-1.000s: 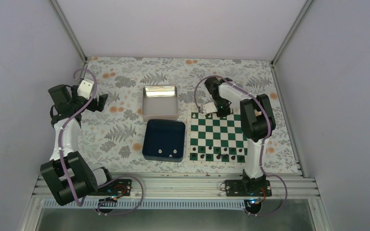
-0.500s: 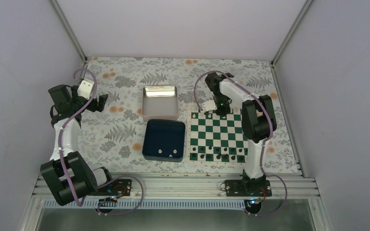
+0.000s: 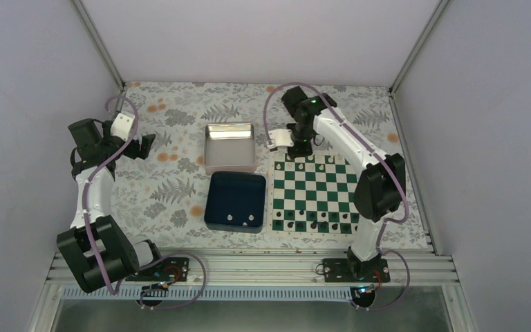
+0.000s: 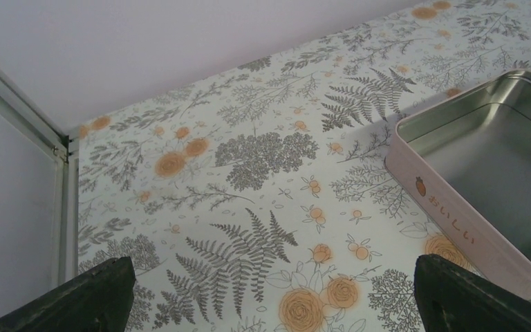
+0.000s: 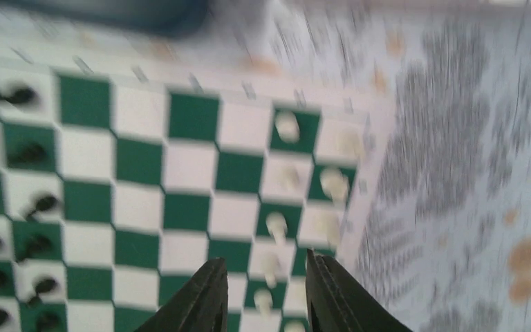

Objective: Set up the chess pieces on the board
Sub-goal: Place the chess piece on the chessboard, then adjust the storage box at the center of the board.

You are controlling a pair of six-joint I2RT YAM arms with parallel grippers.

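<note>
The green and white board (image 3: pixel 312 195) lies right of centre. Several white chess pieces (image 5: pixel 275 225) stand on its two far rows, and black figures (image 3: pixel 311 223) fill its near rows. My right gripper (image 3: pixel 298 149) hangs over the board's far left edge. In the blurred right wrist view, my right gripper (image 5: pixel 265 260) is open with nothing between its fingers; the white pieces show on the squares below the gap. A few more white pieces (image 3: pixel 239 218) lie in the dark blue tray (image 3: pixel 234 187). My left gripper (image 3: pixel 142 146) (image 4: pixel 276 304) is wide open over the floral cloth, far left.
A shiny metal tin (image 3: pixel 229 131) (image 4: pixel 456 221) stands behind the blue tray, just right of my left gripper. The floral cloth (image 3: pixel 173 187) covers the table. Grey walls close in the back and both sides.
My right arm has pulled up and back towards the far left of the board, and its jaws have spread wider. The left arm has not moved.
</note>
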